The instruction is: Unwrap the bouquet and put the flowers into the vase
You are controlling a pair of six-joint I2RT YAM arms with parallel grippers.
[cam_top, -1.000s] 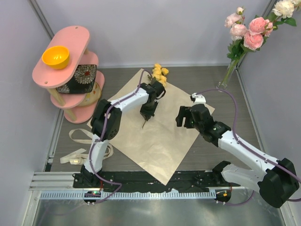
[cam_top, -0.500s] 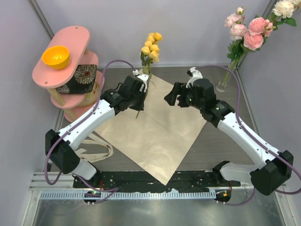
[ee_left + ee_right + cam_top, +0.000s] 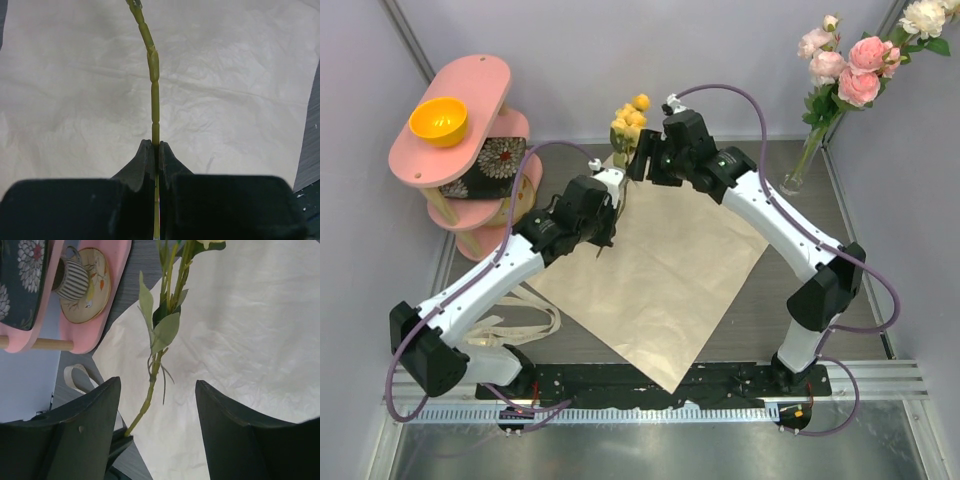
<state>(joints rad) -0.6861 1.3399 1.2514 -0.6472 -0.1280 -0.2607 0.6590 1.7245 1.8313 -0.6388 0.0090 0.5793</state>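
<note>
Right hand [image 3: 156, 384] newly beside yellow flowers [image 3: 630, 115], wide open; left hand [image 3: 155, 146] tight on one stem [image 3: 152, 75].

The right gripper [image 3: 157, 390] stood with its two dark fingers wide apart at the bottom of the frame. Between them, touching neither, a leafy green flower stem [image 3: 172, 285] rose to the top edge over crumpled kraft paper [image 3: 250, 340]. At upper left, a pink shelf [image 3: 115, 270] carried a striped cup [image 3: 70, 277] on a painted saucer [image 3: 92, 297], beside a floral black box [image 3: 20, 285].
</note>
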